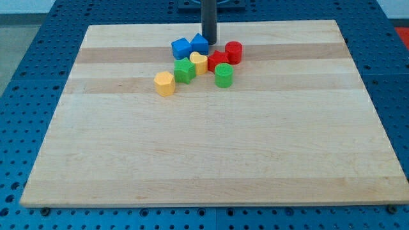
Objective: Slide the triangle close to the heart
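Observation:
A blue triangle block (200,43) sits near the view's top centre of the wooden board (211,153). A yellow heart block (199,62) lies just below it, nearly touching. My tip (209,42) is at the triangle's right side, against it or almost so. The dark rod rises from there out of the view's top.
A blue cube (181,48) is left of the triangle. A red block (217,60) and a red cylinder (233,52) are right of the heart. A green star-like block (185,69), a green cylinder (223,75) and a yellow hexagon (165,83) lie below.

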### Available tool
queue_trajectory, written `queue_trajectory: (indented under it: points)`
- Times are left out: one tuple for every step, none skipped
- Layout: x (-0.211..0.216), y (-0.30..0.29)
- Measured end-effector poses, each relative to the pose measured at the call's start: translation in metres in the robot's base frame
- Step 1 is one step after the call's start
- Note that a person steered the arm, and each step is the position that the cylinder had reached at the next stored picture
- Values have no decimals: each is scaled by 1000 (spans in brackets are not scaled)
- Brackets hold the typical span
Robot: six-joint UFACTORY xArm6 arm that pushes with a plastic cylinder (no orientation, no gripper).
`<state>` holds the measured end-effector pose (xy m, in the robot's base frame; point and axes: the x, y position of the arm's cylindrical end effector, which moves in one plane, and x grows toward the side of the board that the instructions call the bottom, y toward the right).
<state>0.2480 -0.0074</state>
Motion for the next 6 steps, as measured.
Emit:
queue_trajectory:
  points:
    - [-22, 0]
    - [-25, -13]
    - [-23, -24]
    - [-11, -25]
    - [2, -21]
    - [12, -14]
